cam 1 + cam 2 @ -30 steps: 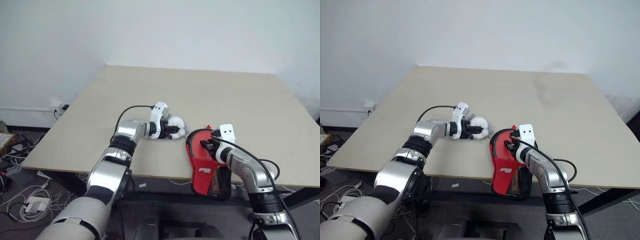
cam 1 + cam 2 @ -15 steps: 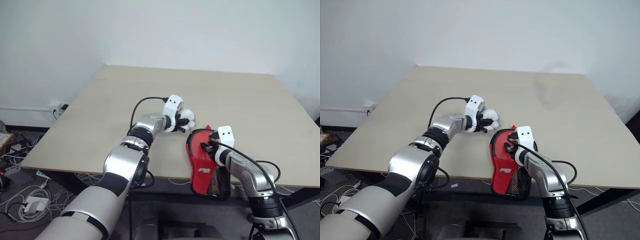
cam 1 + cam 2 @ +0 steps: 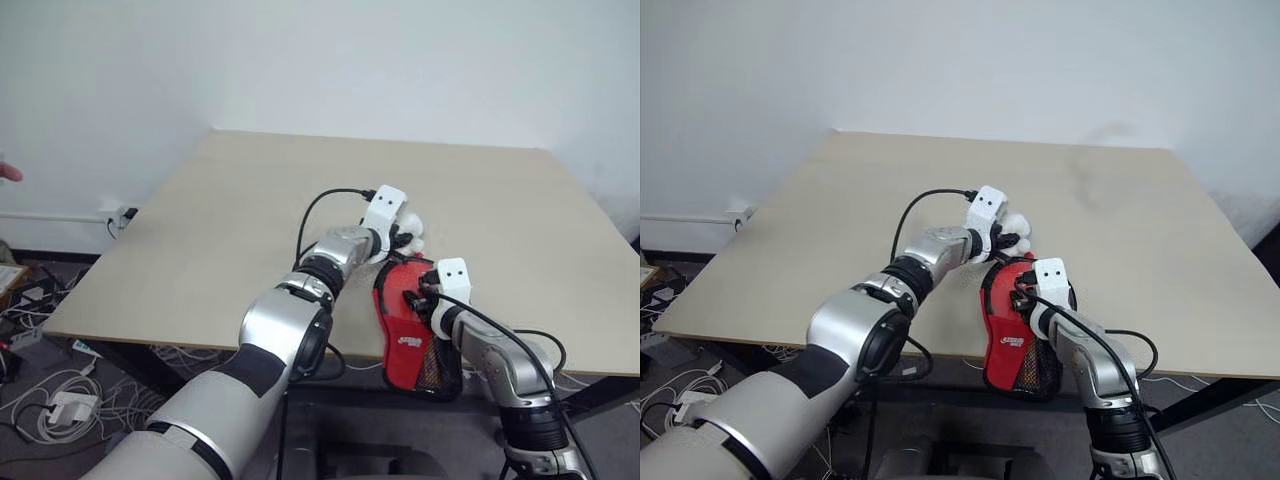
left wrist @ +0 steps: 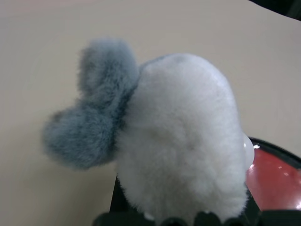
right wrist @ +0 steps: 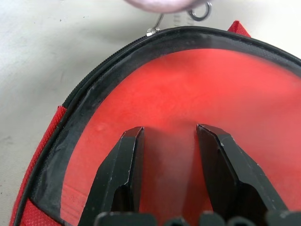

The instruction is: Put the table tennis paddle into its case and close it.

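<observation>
The left end effector (image 3: 403,238) is closed on a fluffy white-and-grey plush charm (image 4: 178,141), holding it above the beige surface (image 3: 250,200) right at the far, rounded edge of the case (image 3: 405,325). The case lies at the surface's near edge, red face with black rim, its black mesh narrow end hanging over the edge. A small metal ring (image 5: 200,12) sits by the zip. The right end effector (image 5: 171,155) rests on the case's red face, fingers (image 5: 122,169) slightly parted and holding nothing.
</observation>
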Tool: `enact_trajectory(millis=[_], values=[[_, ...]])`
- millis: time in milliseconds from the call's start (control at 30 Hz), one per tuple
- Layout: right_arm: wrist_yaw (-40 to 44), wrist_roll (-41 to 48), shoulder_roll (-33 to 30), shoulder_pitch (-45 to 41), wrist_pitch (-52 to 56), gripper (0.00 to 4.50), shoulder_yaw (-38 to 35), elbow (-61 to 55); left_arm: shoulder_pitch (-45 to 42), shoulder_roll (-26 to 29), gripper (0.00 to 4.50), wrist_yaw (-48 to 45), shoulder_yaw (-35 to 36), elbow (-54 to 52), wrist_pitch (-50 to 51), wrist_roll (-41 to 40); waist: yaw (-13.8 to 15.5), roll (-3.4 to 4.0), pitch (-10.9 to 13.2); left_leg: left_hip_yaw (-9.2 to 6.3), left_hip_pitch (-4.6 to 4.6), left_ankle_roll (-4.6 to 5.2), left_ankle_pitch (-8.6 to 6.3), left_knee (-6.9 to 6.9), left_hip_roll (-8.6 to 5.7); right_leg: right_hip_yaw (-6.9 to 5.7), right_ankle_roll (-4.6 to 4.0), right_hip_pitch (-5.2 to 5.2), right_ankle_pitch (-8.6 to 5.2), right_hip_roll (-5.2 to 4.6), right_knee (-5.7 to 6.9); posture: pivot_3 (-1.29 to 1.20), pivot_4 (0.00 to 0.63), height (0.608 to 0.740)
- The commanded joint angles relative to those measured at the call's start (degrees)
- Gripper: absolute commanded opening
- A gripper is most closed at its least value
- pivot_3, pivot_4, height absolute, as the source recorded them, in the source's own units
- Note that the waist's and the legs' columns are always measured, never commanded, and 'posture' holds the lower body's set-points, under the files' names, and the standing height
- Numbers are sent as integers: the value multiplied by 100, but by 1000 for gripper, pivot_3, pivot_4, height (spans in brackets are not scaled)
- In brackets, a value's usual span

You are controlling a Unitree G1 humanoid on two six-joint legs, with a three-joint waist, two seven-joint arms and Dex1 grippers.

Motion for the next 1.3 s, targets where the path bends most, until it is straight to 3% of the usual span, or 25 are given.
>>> enact_trajectory(millis=[33, 267, 300, 500, 733, 1000, 1233, 1300], values=[[1, -18, 73, 391, 606, 1896, 284, 410, -258, -215, 489, -77, 23, -260, -413, 95, -4, 0, 0, 1, 0, 0, 0, 0, 0, 0, 0, 0, 0, 0, 0, 0, 0, 715], [40, -103, 101, 408, 607, 1896, 313, 390, -128, -458, 489, -241, 26, -283, -667, 233, 8, 0, 0, -1, 0, 1, -1, 1, -1, 0, 0, 0, 0, -2, 0, 0, 0, 715], [43, -109, 112, 392, 601, 1896, 312, 402, -122, -464, 1176, -328, 62, -288, -636, 196, 8, 0, 0, -1, 0, 1, -1, 1, -1, -1, 0, 0, 0, -1, 0, 0, 0, 715], [126, -114, 111, 292, 499, 1896, 344, 474, -66, -324, 3217, -854, 33, -317, -592, 210, -1, -1, -1, -1, 0, 1, -1, 1, 0, 0, 0, 0, 0, -1, 0, 0, 0, 715], [744, 166, -149, 245, 387, 1896, 311, 68, -40, 84, 3217, -1833, 239, -401, -388, -2, -13, -1, -2, 0, 1, 1, -1, 0, 2, 1, 0, -2, 0, 0, 0, 0, 0, 715], [1699, 362, -872, 370, 4, 1896, 500, -621, 93, 798, 3217, -3115, 304, -671, -165, -165, -15, 1, 0, -6, -1, 2, -1, -1, 2, 4, 0, -6, 0, -1, 0, 0, 0, 715], [1684, 267, -886, 235, -179, 1896, 550, -392, 384, 948, 3217, -3440, 181, -826, -185, -110, -10, 1, 0, -7, -4, 4, -2, 4, 2, 3, 0, -5, 0, -1, 0, 0, 0, 715], [1611, 207, -856, 190, -217, 1896, 570, -279, 392, 866, 3573, -3353, 261, -845, -127, -193, -10, 1, 1, -7, -4, 4, -1, 5, 2, 3, 0, -6, 0, 0, 1, 0, 0, 715]])
